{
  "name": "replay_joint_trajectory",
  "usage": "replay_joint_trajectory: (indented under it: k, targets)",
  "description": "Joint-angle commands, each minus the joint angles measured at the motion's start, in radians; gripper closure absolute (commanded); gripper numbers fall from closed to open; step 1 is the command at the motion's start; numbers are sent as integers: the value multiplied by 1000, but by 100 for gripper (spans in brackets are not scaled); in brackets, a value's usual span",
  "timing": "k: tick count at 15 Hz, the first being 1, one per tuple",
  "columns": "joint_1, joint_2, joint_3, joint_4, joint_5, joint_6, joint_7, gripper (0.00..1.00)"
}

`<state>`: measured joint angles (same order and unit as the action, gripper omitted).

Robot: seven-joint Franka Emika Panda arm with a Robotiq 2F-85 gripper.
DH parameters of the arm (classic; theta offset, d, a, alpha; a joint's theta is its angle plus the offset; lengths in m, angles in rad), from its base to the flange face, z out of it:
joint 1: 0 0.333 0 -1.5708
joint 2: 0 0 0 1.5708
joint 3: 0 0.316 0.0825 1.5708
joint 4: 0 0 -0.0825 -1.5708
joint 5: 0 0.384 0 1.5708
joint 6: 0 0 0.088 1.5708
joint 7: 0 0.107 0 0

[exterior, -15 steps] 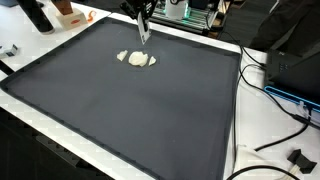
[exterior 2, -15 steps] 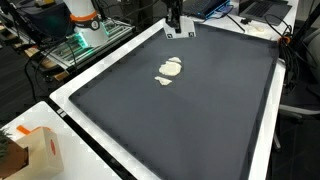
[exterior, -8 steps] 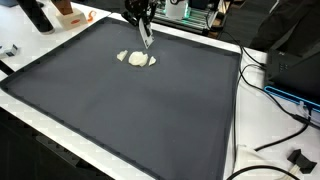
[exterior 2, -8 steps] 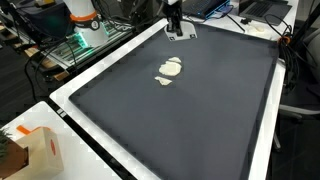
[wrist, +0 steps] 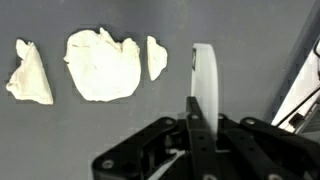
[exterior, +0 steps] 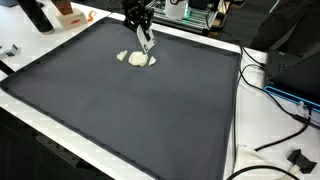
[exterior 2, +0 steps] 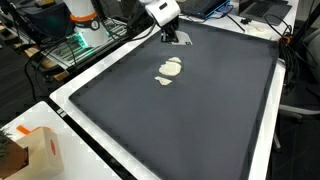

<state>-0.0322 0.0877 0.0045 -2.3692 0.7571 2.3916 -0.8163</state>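
Noted as working surface: dark grey mat [exterior: 150,110] covering most of a white tabletop [exterior: 256,125], with lab clutter along the far side. Found on the mat's far half, in both exterior views, a small cluster of white scraps [exterior: 137,59]. Counted three in the wrist view: a large crumpled piece [wrist: 100,65], a triangular piece [wrist: 30,75] set apart on one side of it, and a thin sliver [wrist: 157,57] just beside its other edge. Located the gripper [exterior: 148,47] near the cluster's far edge, tilted, tips well above the mat, not touching it. Read the jaws as closed on a thin white scraper-like blade: seen in the wrist view as a single pale strip next to the sliver, not touching it. Also logged: orange-and-white box [exterior 2: 38,150] at a tabletop corner, black cables [exterior: 285,112] off the mat's side.
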Motion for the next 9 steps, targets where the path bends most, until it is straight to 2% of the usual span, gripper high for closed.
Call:
replay_joint_trajectory:
  k: [1, 9]
  targets:
    - [-23, 13, -6, -8, 64, -27, -15, 99]
    - [-41, 27, -13, -20, 154, -11, 13, 99]
